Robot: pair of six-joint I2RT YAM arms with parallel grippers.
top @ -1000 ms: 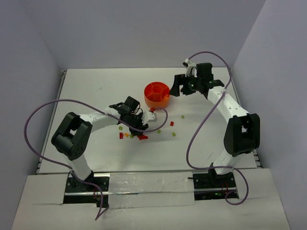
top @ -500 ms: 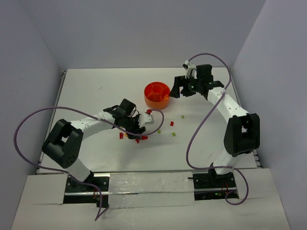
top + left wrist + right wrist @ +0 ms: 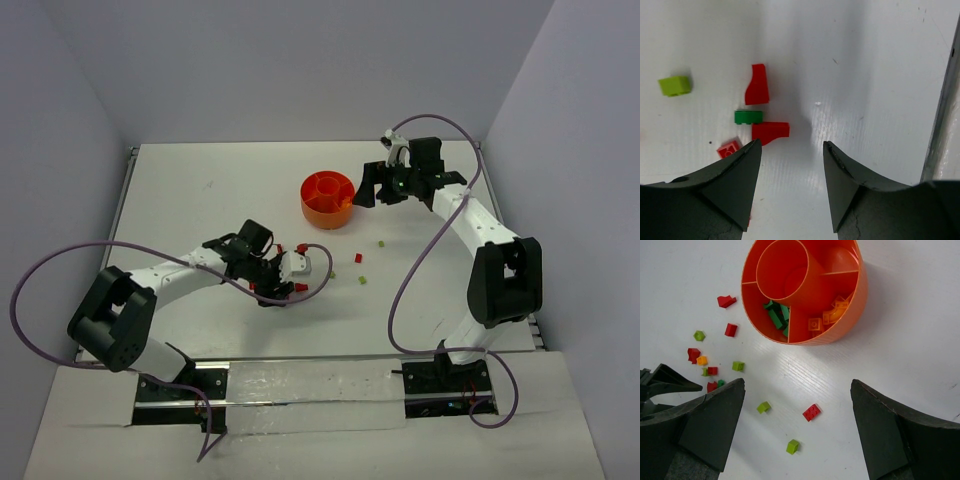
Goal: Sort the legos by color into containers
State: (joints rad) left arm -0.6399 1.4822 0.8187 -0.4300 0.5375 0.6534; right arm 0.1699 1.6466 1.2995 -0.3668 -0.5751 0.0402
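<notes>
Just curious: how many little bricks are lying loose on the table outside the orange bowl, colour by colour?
Red bricks: 6
Green bricks: 6 (light and dark together)
Orange brick: 1
Total: 13 showing in the right wrist view; others may be hidden.
</notes>
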